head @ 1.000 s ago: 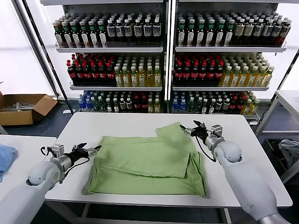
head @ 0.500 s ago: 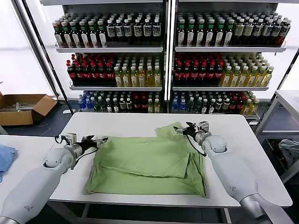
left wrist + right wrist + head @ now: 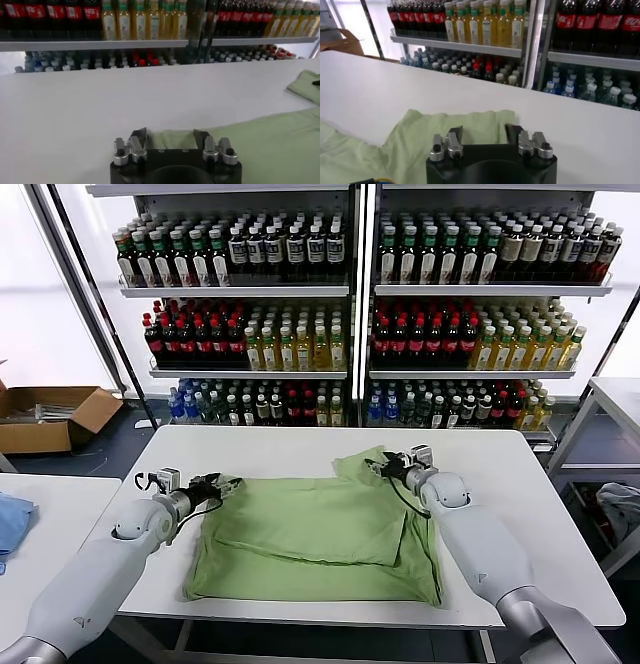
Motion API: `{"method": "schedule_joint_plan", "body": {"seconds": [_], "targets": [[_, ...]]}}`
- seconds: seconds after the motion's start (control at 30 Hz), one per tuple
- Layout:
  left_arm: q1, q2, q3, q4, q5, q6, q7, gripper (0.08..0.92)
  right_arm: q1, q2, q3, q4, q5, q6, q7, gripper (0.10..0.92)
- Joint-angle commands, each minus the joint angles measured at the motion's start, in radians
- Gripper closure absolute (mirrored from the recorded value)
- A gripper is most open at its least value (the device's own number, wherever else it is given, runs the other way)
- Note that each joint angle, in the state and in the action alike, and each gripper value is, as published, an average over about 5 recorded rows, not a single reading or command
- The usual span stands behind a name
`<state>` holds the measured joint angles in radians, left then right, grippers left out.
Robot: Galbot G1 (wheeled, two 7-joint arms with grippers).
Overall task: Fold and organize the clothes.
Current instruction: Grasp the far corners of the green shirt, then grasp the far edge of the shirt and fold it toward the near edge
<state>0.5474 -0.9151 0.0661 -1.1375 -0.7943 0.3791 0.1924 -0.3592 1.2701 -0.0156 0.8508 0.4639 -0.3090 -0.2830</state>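
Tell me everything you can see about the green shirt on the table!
The green shirt is light green, soft-looking cloth, lying flat on the white table and partly folded into overlapping layers. One short sleeve sticks out at the far right corner. Its front is hidden, so no buttons or picture show. The left gripper is at its far left corner and the right gripper at the sleeve, each open with cloth between its fingers.
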Motion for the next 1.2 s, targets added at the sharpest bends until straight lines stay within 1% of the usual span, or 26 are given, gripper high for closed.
{"method": "schedule_joint_plan", "body": {"seconds": [0.03, 0.23, 0.37, 0.47, 0.57, 0.73, 0.97, 1.07, 1.2], "targets": [[0.020, 0.003, 0.011, -0.005, 0.009, 0.015, 0.010, 0.439, 0.010, 0.013, -0.007, -0.030, -0.001, -0.001, -0.001, 0.588], [0.062, 0.013, -0.003, -0.030, 0.020, 0.011, 0.015, 0.612, 0.002, 0.015, 0.002, -0.017, 0.008, 0.003, 0.002, 0.761], [0.073, 0.004, -0.038, -0.048, 0.034, -0.021, -0.007, 0.725, -0.015, 0.015, 0.028, 0.029, 0.036, 0.015, 0.011, 0.872], [0.097, -0.003, -0.101, -0.099, 0.042, -0.040, -0.035, 0.811, -0.050, -0.001, 0.064, 0.123, 0.084, 0.018, 0.021, 0.916], [0.133, 0.004, -0.152, -0.173, 0.026, -0.050, -0.056, 0.873, -0.095, -0.021, 0.098, 0.241, 0.145, 0.013, 0.039, 0.918], [0.204, 0.025, -0.207, -0.298, 0.004, -0.062, -0.081, 0.907, -0.189, -0.053, 0.141, 0.418, 0.222, 0.005, 0.076, 0.918], [0.326, 0.045, -0.307, -0.466, -0.019, -0.062, -0.118, 0.908, -0.381, -0.101, 0.219, 0.668, 0.261, -0.001, 0.114, 0.918], [0.370, 0.054, -0.341, -0.520, -0.024, -0.060, -0.131, 0.908, -0.458, -0.122, 0.255, 0.765, 0.267, -0.001, 0.130, 0.918], [0.433, 0.070, -0.379, -0.568, -0.022, -0.055, -0.139, 0.908, -0.567, -0.137, 0.307, 0.857, 0.266, -0.001, 0.148, 0.918]]}}
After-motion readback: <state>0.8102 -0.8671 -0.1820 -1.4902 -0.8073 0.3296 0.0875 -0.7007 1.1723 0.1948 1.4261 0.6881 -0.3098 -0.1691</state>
